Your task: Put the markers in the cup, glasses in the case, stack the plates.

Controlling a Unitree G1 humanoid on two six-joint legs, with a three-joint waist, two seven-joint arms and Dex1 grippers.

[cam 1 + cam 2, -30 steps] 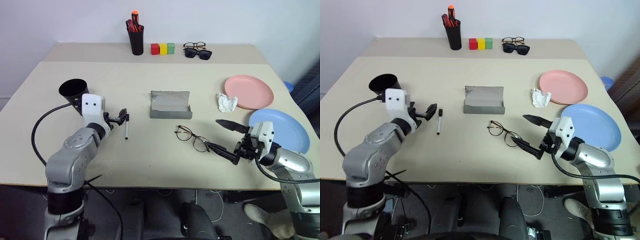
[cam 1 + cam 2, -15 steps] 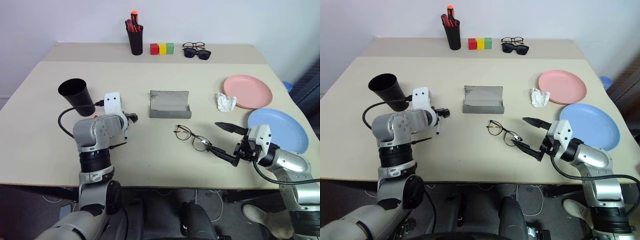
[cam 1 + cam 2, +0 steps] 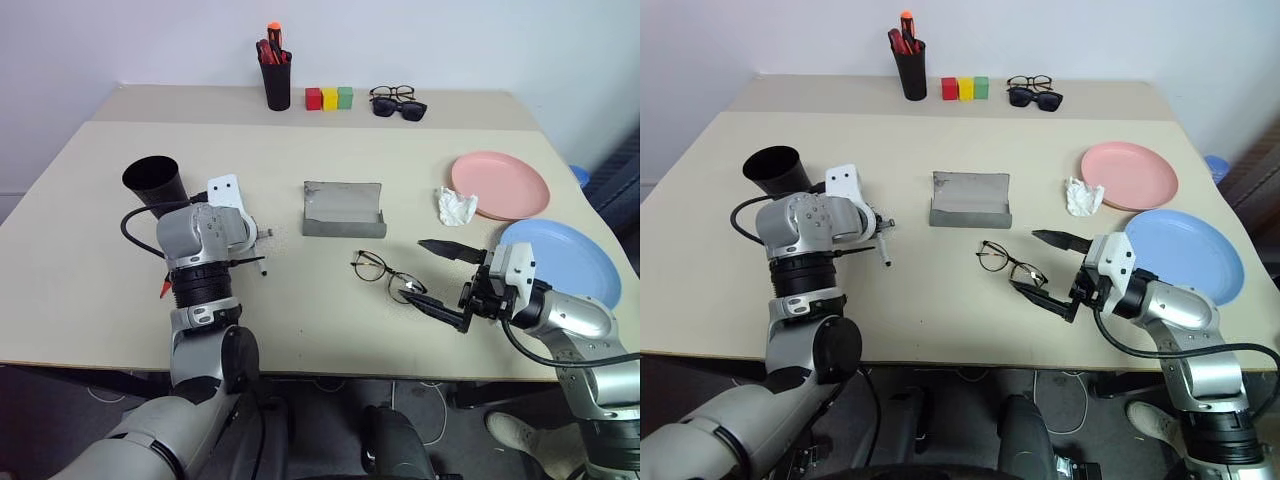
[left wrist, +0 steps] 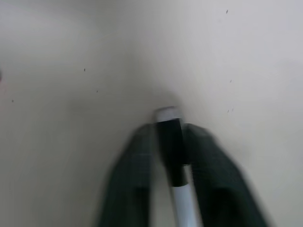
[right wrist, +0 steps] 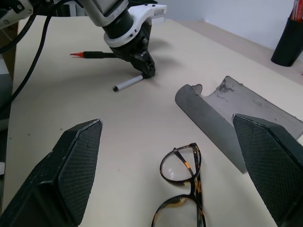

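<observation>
Lab/office: plain table [image 3: 90,230], white wall [image 3: 120,40], pen holder [image 3: 277,85]

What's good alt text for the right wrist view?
The right gripper, open wide, hovers over the glasses on the table. Beyond, the left gripper pinches a white marker against the table, with the grey case nearby.

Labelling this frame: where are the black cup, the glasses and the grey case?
black cup [image 3: 157,185]: left eye view, outer wall.
glasses [image 3: 385,273]: left eye view, bridge.
grey case [image 3: 341,210]: left eye view, open inner shell.
</observation>
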